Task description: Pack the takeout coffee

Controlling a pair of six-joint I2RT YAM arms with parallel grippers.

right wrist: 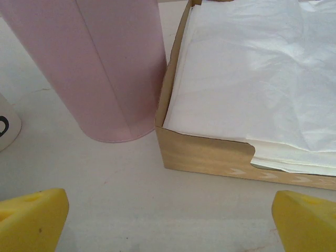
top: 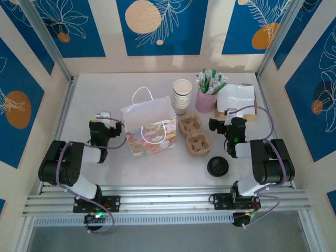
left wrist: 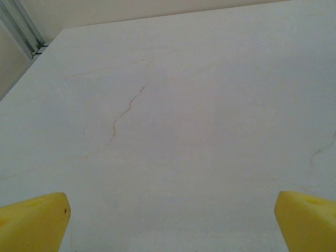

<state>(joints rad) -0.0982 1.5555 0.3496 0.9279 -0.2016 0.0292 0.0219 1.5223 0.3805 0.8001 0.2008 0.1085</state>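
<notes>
A round black lid [top: 218, 166] sits on the table in front of my right arm. From above I cannot tell whether a pale cup stands under it, so I cannot tell whether it is the takeout coffee. A white gift bag [top: 149, 128] with a pastel print stands upright at the centre. My left gripper [top: 100, 128] rests just left of the bag. It is open over bare tabletop [left wrist: 172, 220]. My right gripper [top: 229, 126] is open too [right wrist: 170, 220], with nothing between its yellow fingers [right wrist: 31, 218]. It faces the pink cup and the napkin box.
A brown cardboard cup carrier [top: 194, 135] lies right of the bag. Behind it stands a stack of cream paper cups [top: 182, 94]. Further right are a pink cup [right wrist: 113, 68] of sachets and a napkin box [right wrist: 210, 152]. Metal frame rails run along the table's sides.
</notes>
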